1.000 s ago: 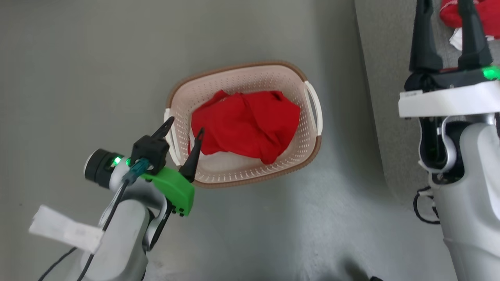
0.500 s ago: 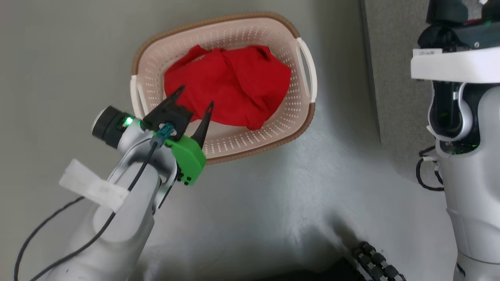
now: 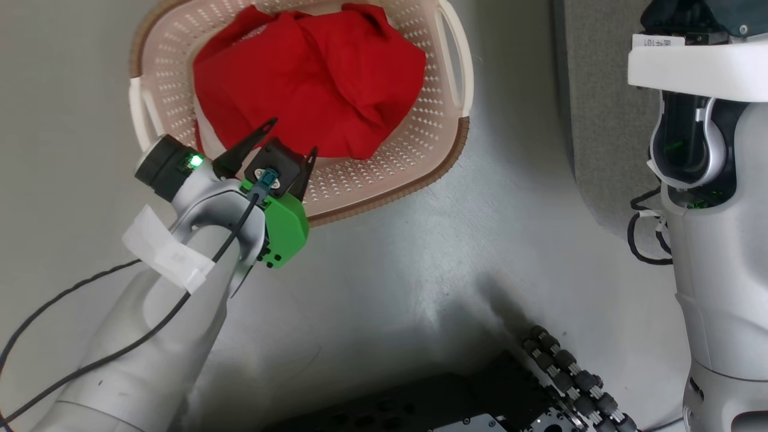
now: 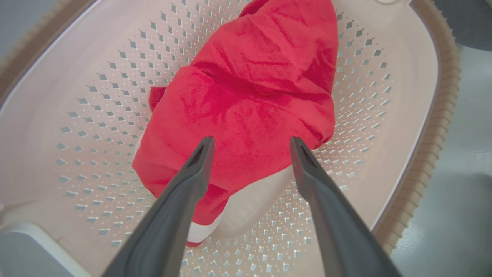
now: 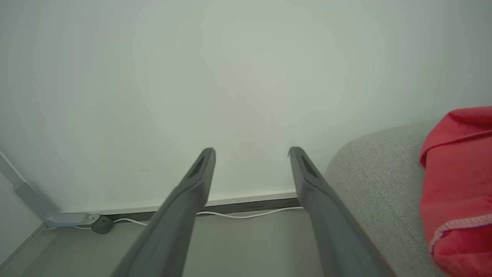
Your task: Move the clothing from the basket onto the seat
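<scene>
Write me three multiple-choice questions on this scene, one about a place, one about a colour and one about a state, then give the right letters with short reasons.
1. Where does the red garment lie? A on a table; B in the basket; C in a drawer.
2. What colour is the basket's rim? A blue; B black; C brown.
3. How is the left gripper? A open, holding nothing; B shut on the garment; C shut on a cup.
Answers: 1 B, perforated walls surround it; 2 C, the woven-look edge is brown; 3 A, its fingers stand apart, pinching nothing.
</scene>
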### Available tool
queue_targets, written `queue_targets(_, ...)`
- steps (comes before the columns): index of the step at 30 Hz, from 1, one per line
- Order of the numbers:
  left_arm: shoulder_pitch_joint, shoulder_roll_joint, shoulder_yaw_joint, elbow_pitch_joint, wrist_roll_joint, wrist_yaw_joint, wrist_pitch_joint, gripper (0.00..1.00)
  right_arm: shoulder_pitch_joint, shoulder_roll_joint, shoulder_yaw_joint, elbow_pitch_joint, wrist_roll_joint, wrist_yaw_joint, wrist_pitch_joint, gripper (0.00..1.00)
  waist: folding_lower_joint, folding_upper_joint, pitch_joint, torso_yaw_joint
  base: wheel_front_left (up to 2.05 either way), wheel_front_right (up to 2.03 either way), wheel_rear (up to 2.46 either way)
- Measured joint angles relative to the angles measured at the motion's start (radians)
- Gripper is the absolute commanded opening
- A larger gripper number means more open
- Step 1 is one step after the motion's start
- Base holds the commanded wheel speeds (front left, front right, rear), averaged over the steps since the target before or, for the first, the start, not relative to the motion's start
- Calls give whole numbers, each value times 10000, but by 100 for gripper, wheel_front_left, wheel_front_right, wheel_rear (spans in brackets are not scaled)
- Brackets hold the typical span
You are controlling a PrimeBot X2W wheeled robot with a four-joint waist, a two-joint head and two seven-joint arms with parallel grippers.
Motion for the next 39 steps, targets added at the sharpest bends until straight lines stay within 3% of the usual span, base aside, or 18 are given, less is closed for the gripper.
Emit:
queue_targets(19,-1034,535,-721,1728,1181,-84,144,100,-522,228,403,355,178,94,-272,100,-1,0,945,-911,0,0,0)
queue_targets(32,-1579,428,-635,2468,1241,174,163,100,-649,316,495,594,257,165,-359,100,-1,0,1143,-1127,0,0,0)
queue_targets(33,-1600,410,-625,2537,1241,174,163,91,-670,316,499,602,259,167,-359,100,-1,0,1153,-1140,0,0,0)
queue_targets(34,-1609,395,-616,2602,1241,174,163,65,-675,316,504,616,263,165,-364,100,-1,0,1162,-1154,0,0,0)
queue_targets(35,-1632,387,-598,2663,1239,174,163,46,-675,318,516,627,267,167,-403,100,-1,0,1172,-1168,0,0,0)
queue_targets(38,-1747,357,-558,2801,1239,186,163,25,-676,328,539,646,268,167,-430,100,-1,0,1201,-1213,0,0,0)
queue_targets(39,-1785,339,-539,2855,1237,194,165,13,-676,330,541,654,268,167,-430,100,-1,0,1211,-1226,0,0,0)
